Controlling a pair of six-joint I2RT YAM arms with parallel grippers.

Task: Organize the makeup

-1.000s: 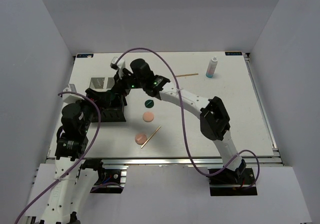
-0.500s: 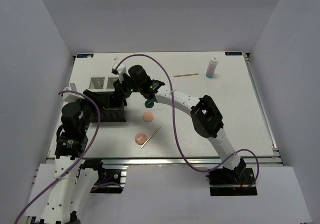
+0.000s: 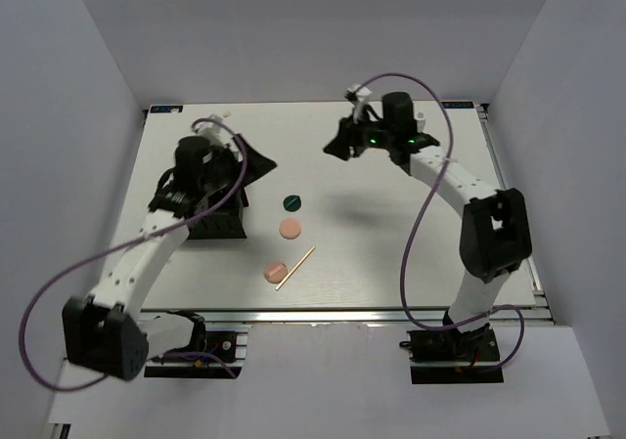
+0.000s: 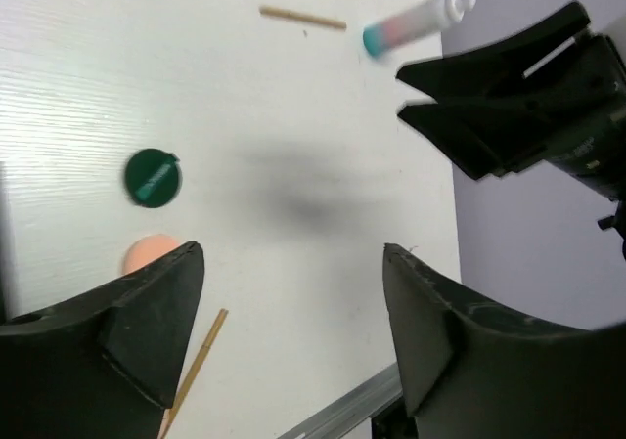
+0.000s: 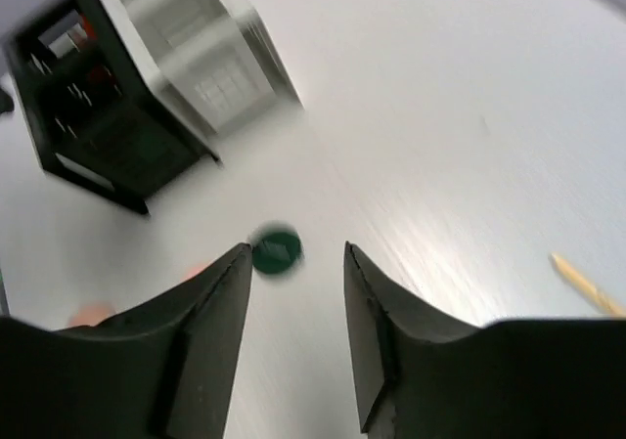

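Note:
The makeup lies loose on the white table. A dark green disc (image 3: 291, 202) sits mid-table, with a peach disc (image 3: 290, 229) just nearer and a second peach disc (image 3: 276, 272) beside a wooden stick (image 3: 296, 266). In the left wrist view a white-blue bottle (image 4: 416, 23) and another wooden stick (image 4: 301, 17) lie far off. My left gripper (image 3: 256, 161) hovers open and empty just right of the black organizer (image 3: 220, 226). My right gripper (image 3: 337, 146) is open and empty, raised at the back, right of centre. The green disc (image 5: 277, 249) shows blurred beyond its fingertips.
The organizer (image 5: 103, 116) holds red-and-black items in its slots and has a clear compartment block (image 5: 196, 58) at its far side. The table's front metal rail (image 4: 342, 410) shows at the bottom edge of the left wrist view. Grey walls enclose the table on three sides.
The right arm has drawn back from the organizer to the back right, and its jaws have gone from shut to open. The left arm has unfolded and moved to just right of the organizer.

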